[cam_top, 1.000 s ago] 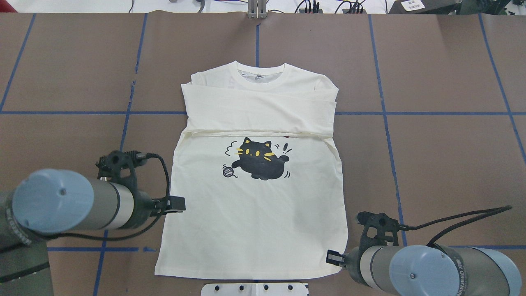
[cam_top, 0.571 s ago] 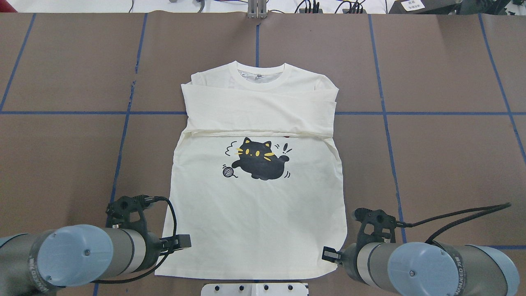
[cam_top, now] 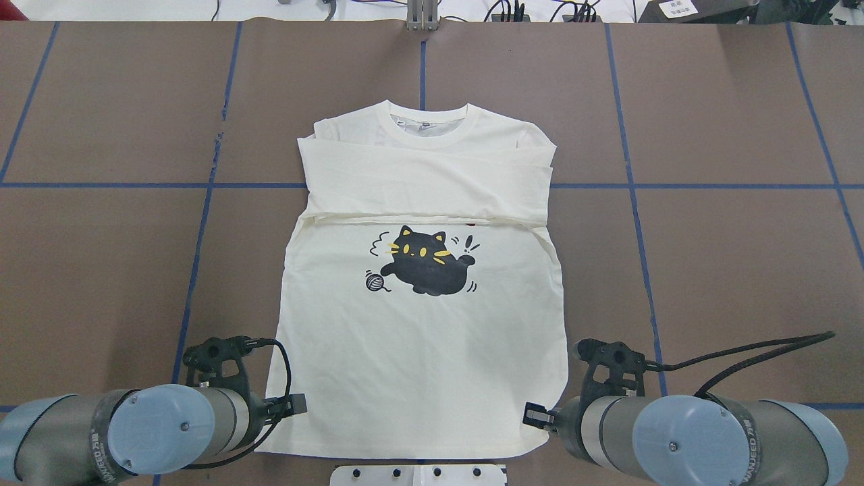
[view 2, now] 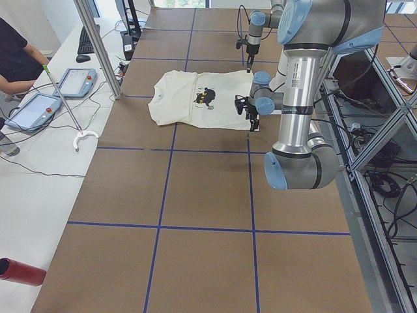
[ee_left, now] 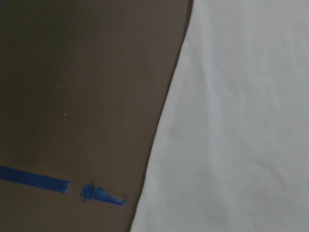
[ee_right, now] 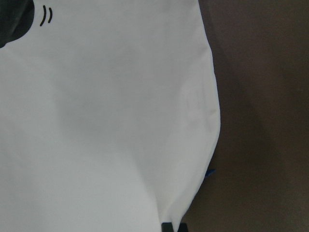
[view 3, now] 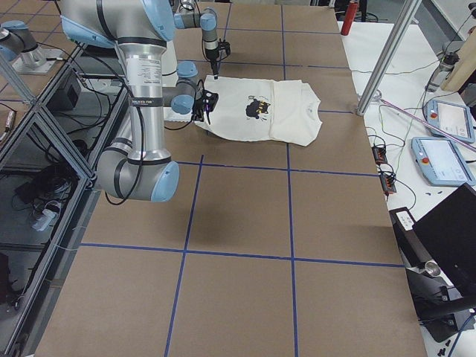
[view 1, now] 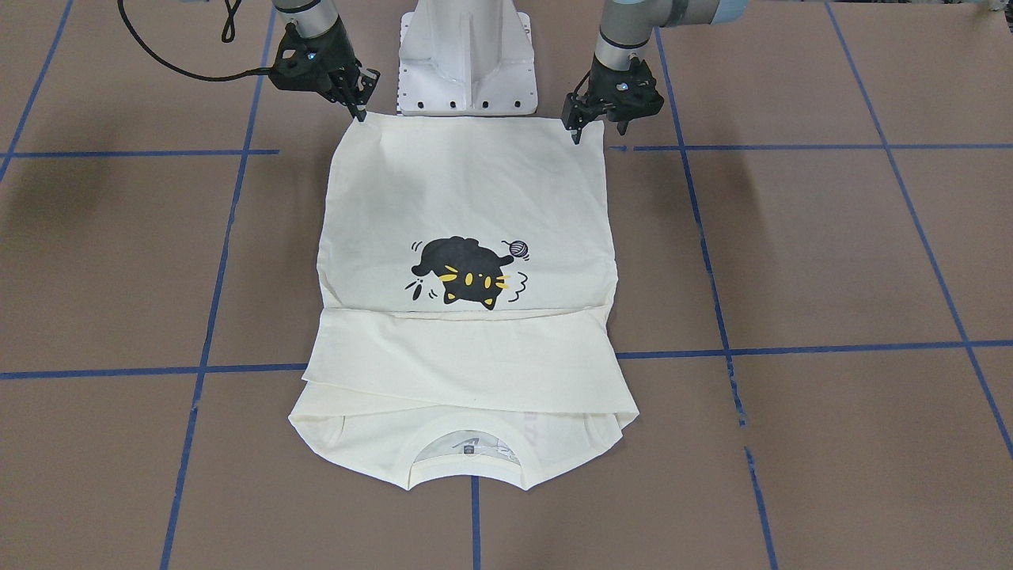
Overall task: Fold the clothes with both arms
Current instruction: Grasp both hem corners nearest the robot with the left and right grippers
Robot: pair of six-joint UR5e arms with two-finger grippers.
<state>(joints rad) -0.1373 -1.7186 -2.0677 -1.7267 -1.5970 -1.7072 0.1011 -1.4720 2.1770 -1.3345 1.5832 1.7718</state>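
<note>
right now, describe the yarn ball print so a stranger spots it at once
A cream shirt lies on the brown table. On its front sits a black cat print; the yarn ball is the small grey scribbled circle by the cat's paw, the only round line-drawn mark beside that solid black shape.

Shirt lettering is mostly buried under the folded sleeves, only a red speck peeks out. Overhead, the left arm and right arm cover both hem corners by the table's robot-side edge. Right wrist cam crops the cat print. Left gripper: open and empty; right gripper: closed on the shirt's hem corner.
</note>
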